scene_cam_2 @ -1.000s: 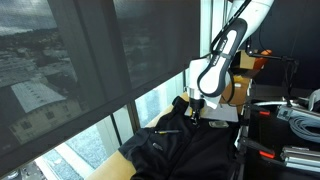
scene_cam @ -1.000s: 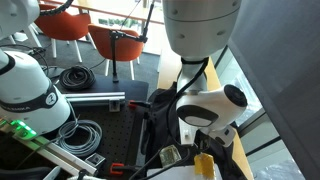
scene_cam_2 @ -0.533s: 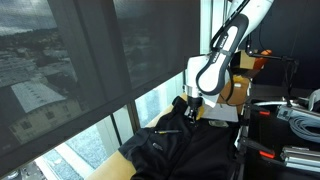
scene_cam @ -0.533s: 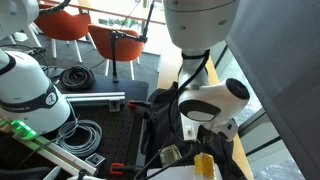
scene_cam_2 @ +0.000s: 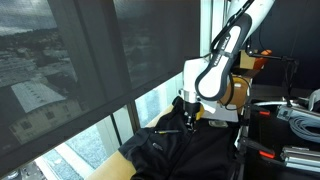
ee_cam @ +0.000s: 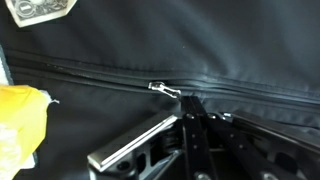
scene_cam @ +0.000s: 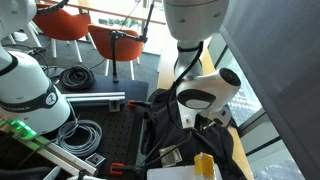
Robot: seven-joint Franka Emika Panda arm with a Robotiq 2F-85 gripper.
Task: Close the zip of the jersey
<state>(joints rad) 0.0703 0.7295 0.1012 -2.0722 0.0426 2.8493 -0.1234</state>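
Observation:
The black jersey (scene_cam: 160,128) lies spread on the table; it also shows in an exterior view (scene_cam_2: 190,152) and fills the wrist view (ee_cam: 230,45). Its zip (ee_cam: 90,77) runs as a thin dark line across the wrist view, with a small silver pull (ee_cam: 160,90) near the middle. My gripper (ee_cam: 192,103) has its fingers pressed together at the pull's end, shut on it. In both exterior views the gripper (scene_cam: 190,121) (scene_cam_2: 187,124) points down onto the jersey's front.
A yellow object (ee_cam: 20,120) (scene_cam: 205,165) lies on a white board at the jersey's edge near the zip. A banknote (ee_cam: 40,8) shows at the top. Coiled cables (scene_cam: 75,75) and a white machine (scene_cam: 25,85) stand nearby. The window blind (scene_cam_2: 90,70) is close beside the table.
The wrist has shifted a little along the jersey and risen slightly away from the fabric. The jersey itself has hardly moved.

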